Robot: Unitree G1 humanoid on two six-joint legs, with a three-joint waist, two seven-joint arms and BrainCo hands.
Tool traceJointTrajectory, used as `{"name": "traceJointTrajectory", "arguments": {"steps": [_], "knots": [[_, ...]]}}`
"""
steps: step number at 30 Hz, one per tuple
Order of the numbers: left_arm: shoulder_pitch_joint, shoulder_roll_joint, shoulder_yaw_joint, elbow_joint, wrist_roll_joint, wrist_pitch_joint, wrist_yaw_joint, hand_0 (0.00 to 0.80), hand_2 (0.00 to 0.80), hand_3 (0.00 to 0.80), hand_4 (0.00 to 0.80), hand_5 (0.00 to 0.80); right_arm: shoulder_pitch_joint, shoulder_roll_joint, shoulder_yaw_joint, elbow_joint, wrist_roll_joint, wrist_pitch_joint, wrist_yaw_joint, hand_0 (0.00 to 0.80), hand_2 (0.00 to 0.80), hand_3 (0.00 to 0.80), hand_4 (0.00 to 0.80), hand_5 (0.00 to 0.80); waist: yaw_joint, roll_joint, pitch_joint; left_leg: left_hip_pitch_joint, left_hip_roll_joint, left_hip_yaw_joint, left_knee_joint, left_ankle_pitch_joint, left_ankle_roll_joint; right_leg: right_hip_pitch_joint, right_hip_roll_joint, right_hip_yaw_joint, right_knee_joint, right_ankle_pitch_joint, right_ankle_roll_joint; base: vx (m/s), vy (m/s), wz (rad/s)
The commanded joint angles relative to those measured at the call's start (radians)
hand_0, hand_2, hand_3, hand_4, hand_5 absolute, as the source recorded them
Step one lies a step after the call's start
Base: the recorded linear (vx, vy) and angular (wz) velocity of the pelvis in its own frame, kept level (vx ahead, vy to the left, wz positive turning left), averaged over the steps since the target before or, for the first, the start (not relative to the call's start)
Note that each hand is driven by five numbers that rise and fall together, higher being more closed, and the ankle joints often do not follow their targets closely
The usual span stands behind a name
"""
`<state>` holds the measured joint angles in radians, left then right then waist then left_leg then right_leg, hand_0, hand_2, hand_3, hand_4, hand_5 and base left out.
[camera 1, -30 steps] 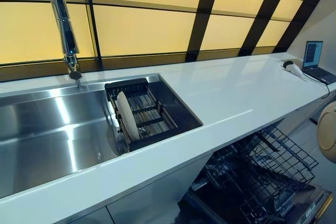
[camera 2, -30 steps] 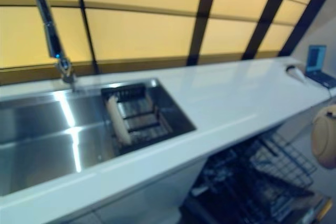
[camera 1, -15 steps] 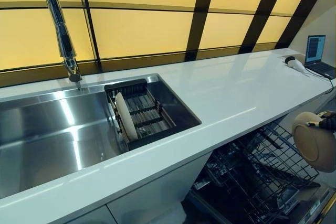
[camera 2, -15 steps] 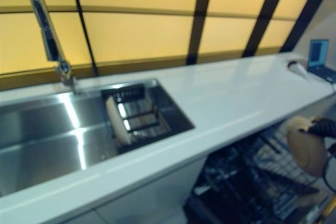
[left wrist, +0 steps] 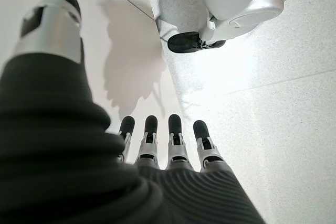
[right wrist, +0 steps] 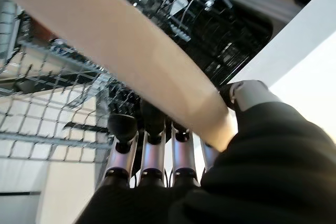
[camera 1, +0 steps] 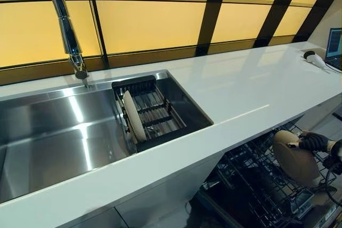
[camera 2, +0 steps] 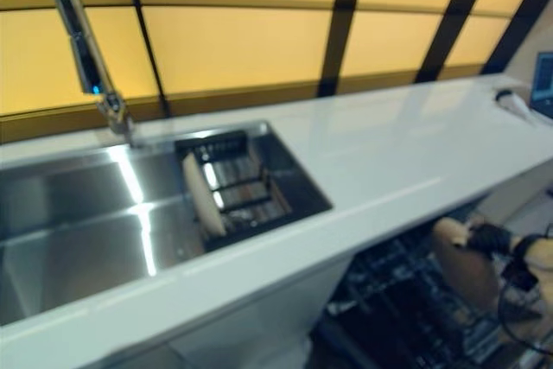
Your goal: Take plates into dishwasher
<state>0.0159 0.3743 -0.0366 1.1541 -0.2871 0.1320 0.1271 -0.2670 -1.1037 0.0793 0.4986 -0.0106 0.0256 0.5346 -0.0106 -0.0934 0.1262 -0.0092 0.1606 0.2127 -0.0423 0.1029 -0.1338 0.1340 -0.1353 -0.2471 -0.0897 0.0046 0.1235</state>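
One plate (camera 1: 132, 116) upright in the sink rack (camera 1: 152, 115), another (camera 1: 295, 158) pinched by right hand (camera 1: 314, 142) fingers (right wrist: 152, 153) above dishwasher rack (camera 1: 255, 177)

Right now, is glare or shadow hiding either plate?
Left eye view: glare streaks the sink, missing the racked plate; the held plate in the right hand shows mostly in shadow over the dark dishwasher. Right wrist view: held plate bright, dishwasher behind it dim.

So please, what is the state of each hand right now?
Left hand: open, fingers straight, holding nothing.
Right hand: shut on a beige plate, above the dishwasher rack.
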Motion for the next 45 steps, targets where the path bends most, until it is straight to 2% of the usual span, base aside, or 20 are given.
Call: {"name": "traceJointTrajectory", "arguments": {"steps": [1, 9, 24, 30, 45], "knots": [[-0.047, 0.015, -0.005, 0.055, 0.045, -0.025, 0.006, 0.000, 0.000, 0.000, 0.000, 0.000, -0.018, -0.017, -0.006, -0.067, -0.036, -0.003, 0.020, 0.800, 0.800, 0.800, 0.800, 0.800, 0.017, -0.003, -0.037, -0.001, -0.016, -0.019, -0.022, 0.012, 0.008, -0.001, 0.050, -0.005, 0.019, 0.001, -0.035, 0.000, 0.000, 0.00], [-0.051, 0.010, -0.003, 0.054, 0.044, -0.028, 0.005, 0.000, 0.000, 0.000, 0.000, 0.000, -0.013, 0.020, 0.041, -0.090, -0.059, 0.010, 0.068, 0.800, 0.800, 0.800, 0.800, 0.800, 0.025, -0.004, -0.033, -0.001, -0.016, -0.020, -0.023, 0.012, 0.012, 0.007, 0.053, -0.005, 0.019, -0.004, -0.037, 0.000, 0.000, 0.00], [-0.063, 0.024, 0.003, 0.050, 0.049, -0.029, 0.003, 0.000, 0.000, 0.000, 0.000, 0.000, -0.009, 0.068, 0.112, -0.078, -0.139, -0.008, 0.145, 0.800, 0.800, 0.800, 0.800, 0.800, 0.035, 0.000, -0.029, 0.003, -0.017, -0.028, -0.026, 0.011, 0.014, 0.012, 0.050, -0.010, 0.024, -0.008, -0.036, 0.000, 0.000, 0.00], [-0.069, 0.021, -0.001, 0.050, 0.051, -0.032, 0.003, 0.000, 0.000, 0.000, 0.000, 0.000, -0.026, 0.085, 0.164, -0.061, -0.226, -0.029, 0.146, 0.800, 0.800, 0.800, 0.800, 0.800, 0.039, 0.001, -0.029, 0.006, -0.015, -0.030, -0.026, 0.011, 0.011, 0.015, 0.049, -0.013, 0.023, -0.009, -0.036, 0.000, 0.000, 0.00], [-0.098, 0.018, -0.023, 0.042, 0.059, -0.034, -0.006, 0.000, 0.000, 0.000, 0.000, 0.000, -0.089, 0.190, 0.275, 0.037, -0.403, 0.011, 0.106, 0.800, 0.800, 0.800, 0.800, 0.800, 0.063, 0.020, -0.017, 0.000, -0.015, -0.046, -0.028, 0.017, 0.009, 0.011, 0.046, -0.031, 0.027, -0.011, -0.037, -0.002, -0.004, 0.01]]}}
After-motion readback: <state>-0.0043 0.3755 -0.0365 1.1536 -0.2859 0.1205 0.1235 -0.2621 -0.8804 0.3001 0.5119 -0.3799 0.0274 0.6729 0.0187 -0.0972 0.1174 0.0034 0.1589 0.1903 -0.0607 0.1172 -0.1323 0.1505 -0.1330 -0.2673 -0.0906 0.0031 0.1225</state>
